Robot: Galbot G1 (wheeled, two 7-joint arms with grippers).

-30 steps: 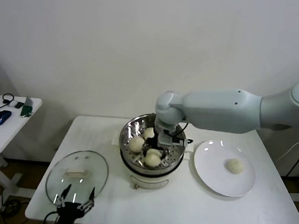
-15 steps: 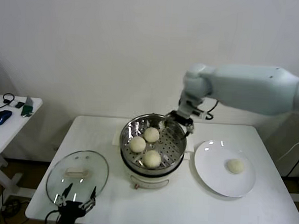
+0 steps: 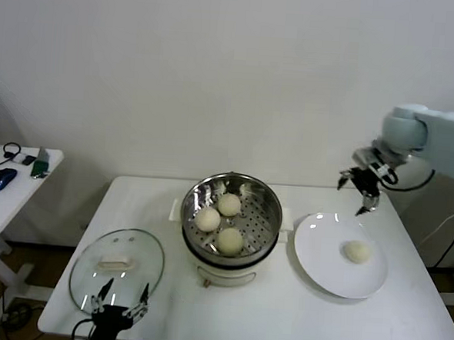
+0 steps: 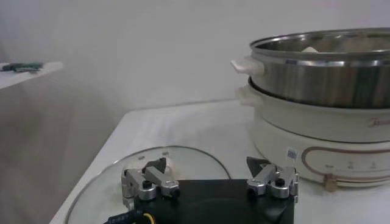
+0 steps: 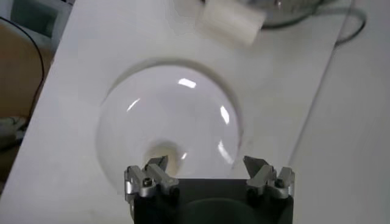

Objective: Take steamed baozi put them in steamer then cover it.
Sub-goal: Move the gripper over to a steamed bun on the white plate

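Observation:
Three baozi (image 3: 220, 220) lie on the perforated tray inside the shiny steamer (image 3: 267, 199) at the table's middle. One more baozi (image 3: 356, 252) lies on the white plate (image 3: 322, 260) to its right; it also shows in the right wrist view (image 5: 163, 152). My right gripper (image 3: 361, 190) is open and empty, in the air above the plate's far edge. In its wrist view it (image 5: 207, 167) hangs over the plate (image 5: 152, 103). My left gripper (image 3: 119, 302) is open and empty, low at the table's front left, over the glass lid (image 3: 117, 267).
The glass lid (image 4: 97, 189) lies flat on the table left of the steamer (image 4: 317, 85). A small side table (image 3: 10, 187) with a mouse and headphones stands at the far left. The steamer's cable runs behind it.
My right gripper has risen out of the steamer, leaving a baozi there, and swung right to above the plate. The left arm has not moved.

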